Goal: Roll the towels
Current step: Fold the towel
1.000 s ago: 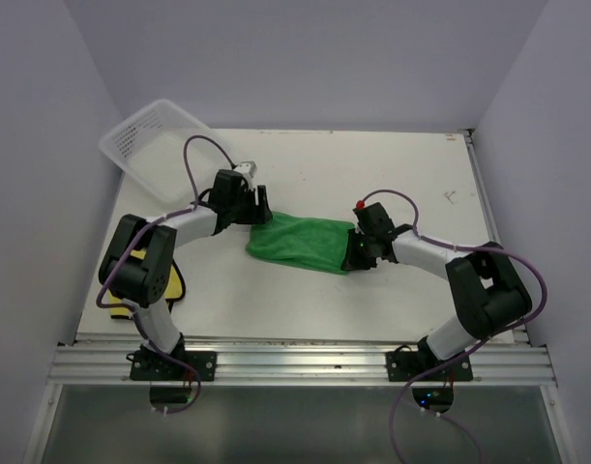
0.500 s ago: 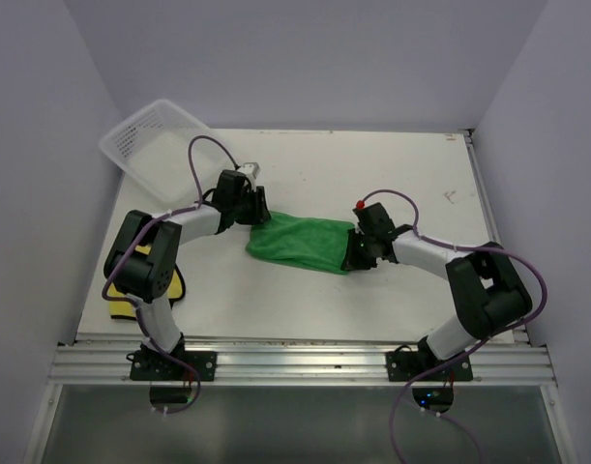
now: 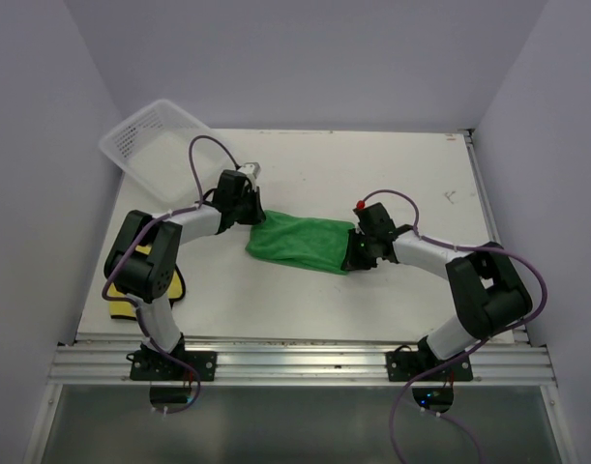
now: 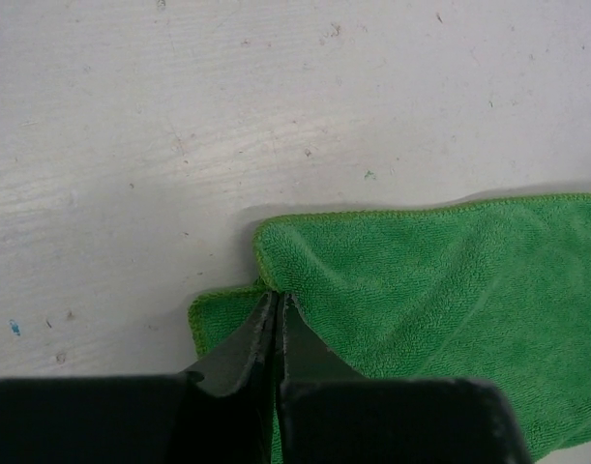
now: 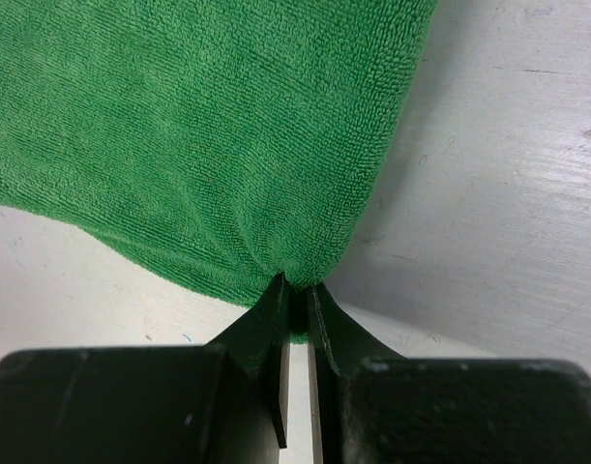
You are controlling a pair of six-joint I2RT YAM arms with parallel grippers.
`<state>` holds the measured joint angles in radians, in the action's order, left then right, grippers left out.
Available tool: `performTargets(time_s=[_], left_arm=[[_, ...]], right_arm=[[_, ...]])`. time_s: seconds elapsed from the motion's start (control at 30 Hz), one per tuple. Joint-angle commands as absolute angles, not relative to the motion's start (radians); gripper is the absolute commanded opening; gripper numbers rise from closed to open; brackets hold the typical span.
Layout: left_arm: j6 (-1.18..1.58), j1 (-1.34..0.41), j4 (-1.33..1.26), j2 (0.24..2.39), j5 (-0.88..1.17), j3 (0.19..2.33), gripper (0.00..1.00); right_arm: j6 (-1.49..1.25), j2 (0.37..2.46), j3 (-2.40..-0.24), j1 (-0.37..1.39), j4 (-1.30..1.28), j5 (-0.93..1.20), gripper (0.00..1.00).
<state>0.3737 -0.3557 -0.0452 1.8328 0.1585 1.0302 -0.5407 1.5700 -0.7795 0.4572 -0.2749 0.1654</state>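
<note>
The green towel (image 3: 300,244) lies folded and flat at the middle of the table, with a lower layer showing at its left corner (image 4: 218,314). My left gripper (image 3: 259,218) sits at that left end, its jaws shut together on the edge of the upper layer (image 4: 278,298). At the right end, my right gripper (image 3: 354,255) is shut on the towel, and green cloth (image 5: 198,126) bunches between the tips (image 5: 295,286). The yellow towel (image 3: 176,286) lies near the left front edge, mostly hidden behind the left arm.
A white mesh basket (image 3: 150,141) leans against the back left corner wall. Grey walls close in the white table (image 3: 372,174) on three sides. A metal rail (image 3: 295,362) runs along the near edge by the arm bases.
The left gripper's jaws have closed at the green towel's left corner, and that arm has shifted slightly. The right gripper and the towel have not moved.
</note>
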Motion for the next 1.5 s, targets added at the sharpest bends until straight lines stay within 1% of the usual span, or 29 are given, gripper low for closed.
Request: performTargets(time_s=[0.0,0.03,0.4,0.93,1.2,1.23,1.3,1.33,1.37,1.4,1.47], left_arm=[[0.353,-0.360,-0.101,1.836,0.146,1.057,0.01],[0.354,-0.360,-0.101,1.835,0.143,1.058,0.00],[0.365,-0.360,-0.112,1.781,0.041,1.026,0.00],[0.374,-0.360,-0.115,1.775,0.012,1.003,0.00],[0.377,-0.360,-0.109,1.775,0.005,1.002,0.00],[0.377,-0.360,-0.109,1.776,0.005,1.005,0.01],[0.374,-0.360,-0.107,1.778,0.003,1.008,0.08],[0.373,-0.360,-0.107,1.775,0.005,1.009,0.13],[0.373,-0.360,-0.106,1.770,0.005,1.011,0.16],[0.373,-0.360,-0.104,1.764,0.003,1.011,0.18],[0.373,-0.360,-0.104,1.744,0.005,1.012,0.19]], right_arm=[[-0.502,1.611,-0.733,0.456,-0.388,0.112,0.00],[-0.499,1.606,-0.733,0.456,-0.391,0.110,0.00],[-0.495,1.594,-0.724,0.457,-0.402,0.109,0.00],[-0.494,1.603,-0.718,0.457,-0.399,0.115,0.00],[-0.474,1.571,-0.716,0.456,-0.428,0.104,0.00],[-0.466,1.571,-0.721,0.457,-0.433,0.101,0.00],[-0.463,1.566,-0.724,0.457,-0.440,0.104,0.00],[-0.459,1.565,-0.724,0.457,-0.439,0.107,0.03],[-0.457,1.562,-0.729,0.457,-0.440,0.113,0.06],[-0.453,1.551,-0.730,0.457,-0.439,0.130,0.08],[-0.453,1.537,-0.738,0.457,-0.445,0.135,0.11]])
